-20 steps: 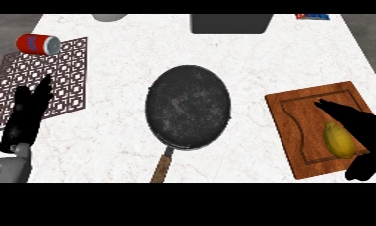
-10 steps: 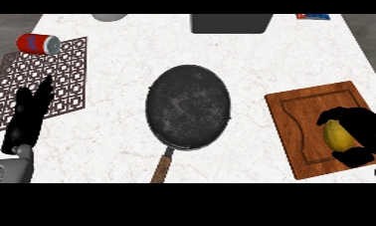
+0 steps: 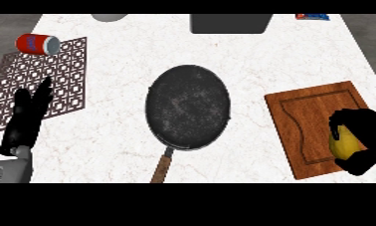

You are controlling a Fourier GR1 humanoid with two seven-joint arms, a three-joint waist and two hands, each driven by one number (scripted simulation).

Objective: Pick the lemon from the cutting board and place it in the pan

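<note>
A yellow lemon (image 3: 345, 142) lies on the wooden cutting board (image 3: 305, 118) at the right of the head view. My right hand (image 3: 358, 120) is curled round the lemon and hides much of it. The black pan (image 3: 188, 106) with a wooden handle sits at the counter's middle, holding nothing. My left hand (image 3: 26, 113) rests at the left edge with straight fingers, over the patterned mat.
A red can (image 3: 38, 44) lies on its side at the far left, by a patterned mat (image 3: 51, 78). A dark box (image 3: 231, 23) and a grey bowl (image 3: 110, 17) stand along the back edge. A small blue item (image 3: 312, 16) is at the back right.
My right hand has closed its fingers round the lemon on the cutting board. The left hand has stayed in about the same place at the left edge.
</note>
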